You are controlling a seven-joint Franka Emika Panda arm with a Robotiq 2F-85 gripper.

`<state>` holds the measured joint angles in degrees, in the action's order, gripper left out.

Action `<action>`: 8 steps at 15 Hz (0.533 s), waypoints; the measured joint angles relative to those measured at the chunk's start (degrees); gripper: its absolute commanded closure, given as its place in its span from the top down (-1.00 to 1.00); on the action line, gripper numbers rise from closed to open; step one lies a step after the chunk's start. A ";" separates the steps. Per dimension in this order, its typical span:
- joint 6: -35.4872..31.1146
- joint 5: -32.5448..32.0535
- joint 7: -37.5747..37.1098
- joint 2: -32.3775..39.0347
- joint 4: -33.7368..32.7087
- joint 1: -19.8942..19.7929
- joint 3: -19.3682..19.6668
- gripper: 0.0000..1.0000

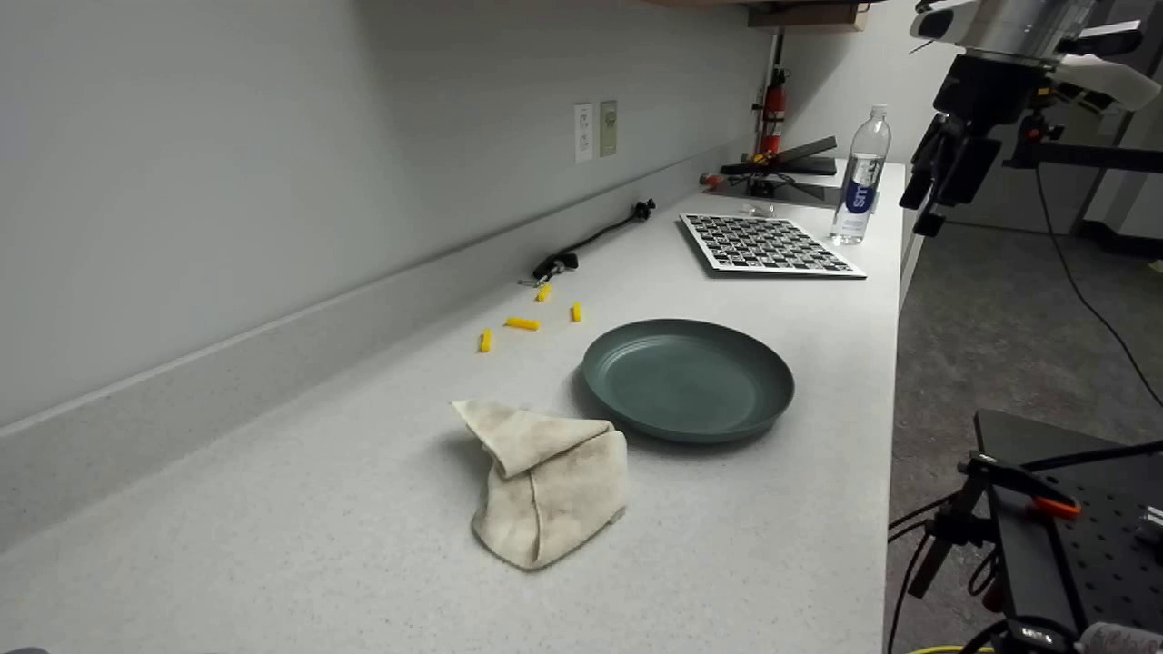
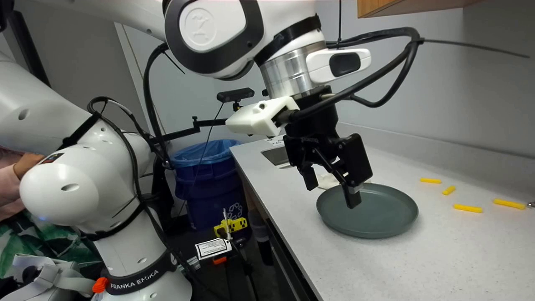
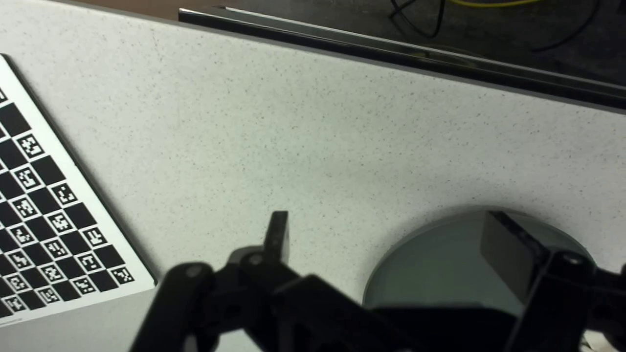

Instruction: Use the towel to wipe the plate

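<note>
A cream towel (image 1: 554, 490) with brownish stains lies crumpled on the counter, close beside the plate. In an exterior view only a small part of the towel (image 2: 328, 181) shows behind the gripper and plate. The dark green round plate (image 1: 688, 386) lies flat with nothing on it; it also shows in an exterior view (image 2: 382, 215) and in the wrist view (image 3: 425, 274). My gripper (image 2: 332, 194) is open and empty, raised above the counter. In the wrist view the gripper (image 3: 389, 215) has its fingers wide apart, one seen over the plate. It touches neither towel nor plate.
Several yellow pieces (image 1: 521, 323) lie near the wall. A black-and-white marker board (image 1: 768, 243) lies flat beyond the plate, with a water bottle (image 1: 859, 182) next to it. A black cable (image 1: 595, 241) runs along the wall. The counter's front edge (image 3: 391, 61) drops to the floor.
</note>
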<state>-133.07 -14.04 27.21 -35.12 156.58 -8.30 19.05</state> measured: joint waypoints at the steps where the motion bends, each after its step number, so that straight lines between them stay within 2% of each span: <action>1: 0.26 0.00 0.09 0.01 0.00 0.00 -0.01 1.00; 6: 0.29 1.74 -2.77 2.38 0.44 2.94 -5.16 1.00; 8: 0.27 1.87 -2.91 3.00 0.43 3.10 -5.34 1.00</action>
<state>-132.80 -12.17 24.30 -32.12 157.01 -5.20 13.71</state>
